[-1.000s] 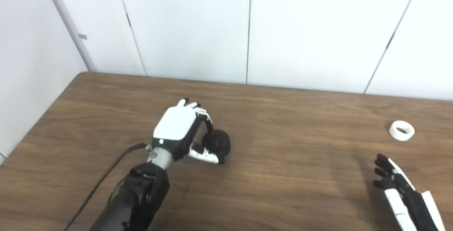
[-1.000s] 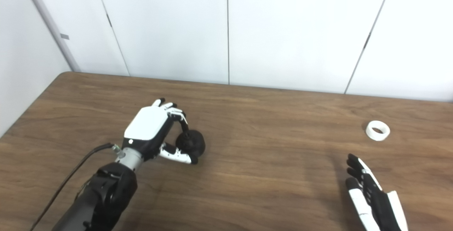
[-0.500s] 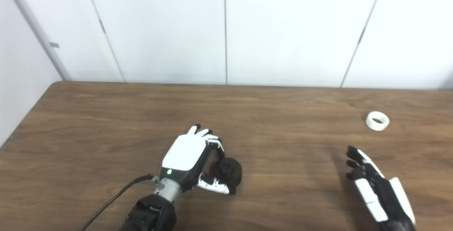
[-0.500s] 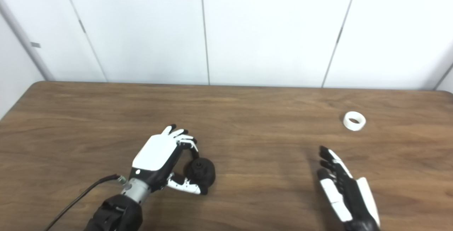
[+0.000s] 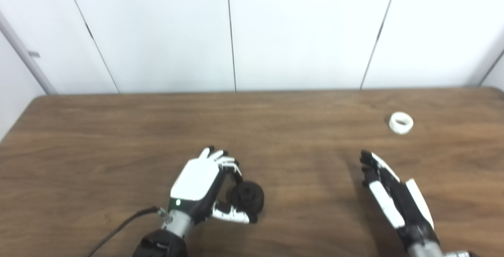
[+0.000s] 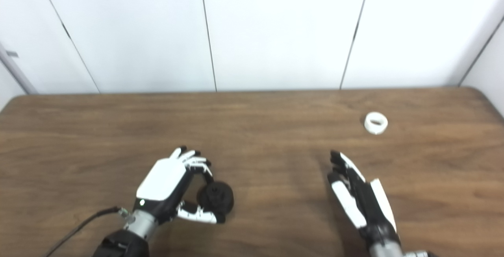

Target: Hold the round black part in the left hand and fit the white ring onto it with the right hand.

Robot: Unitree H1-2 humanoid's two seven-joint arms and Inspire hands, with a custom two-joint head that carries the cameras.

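Note:
The round black part is held over the brown table, low and left of centre. My left hand is curled around it, a finger on its top and the thumb under its near side. The white ring lies flat on the table at the far right, on its own. My right hand is open with fingers stretched out, palm turned left, well short of the ring and holding nothing.
White wall panels rise behind the table's far edge. A black cable trails from my left wrist to the bottom edge. The table's right corner shows in the right eye view.
The camera has swung right and tilted, shifting the whole scene. My right hand has come further into view but no nearer the ring. The left hand keeps its hold on the black part.

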